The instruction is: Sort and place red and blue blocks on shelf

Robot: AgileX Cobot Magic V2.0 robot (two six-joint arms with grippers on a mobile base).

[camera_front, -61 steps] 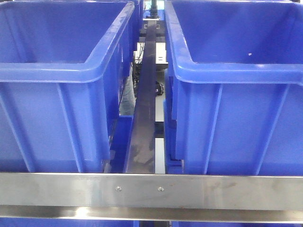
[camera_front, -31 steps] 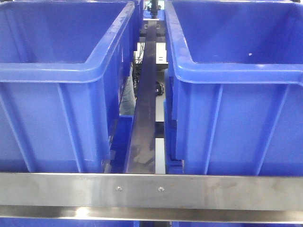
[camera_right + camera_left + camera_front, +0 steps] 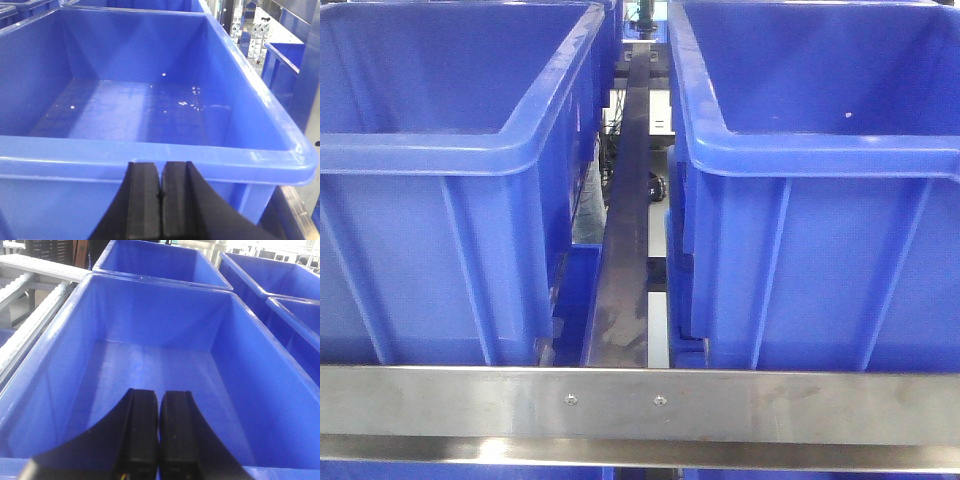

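The red and blue blocks are out of view in every frame. The shelf shows in the front view as a steel front rail point(image 3: 640, 405) with two screws, carrying two large blue bins point(image 3: 450, 150) point(image 3: 820, 150). My left gripper point(image 3: 159, 395) is shut with nothing between its fingers, hovering over the near part of a blue bin point(image 3: 150, 365) whose floor is bare. My right gripper point(image 3: 160, 166) is also shut and holds nothing, just in front of the near rim of another blue bin point(image 3: 150, 155) with only white specks on its floor.
A dark steel bar point(image 3: 630, 200) runs back between the two bins. White roller tracks point(image 3: 30, 315) lie left of the left bin. More blue bins point(image 3: 280, 285) stand to the right and behind. A steel post point(image 3: 305, 75) rises at the right.
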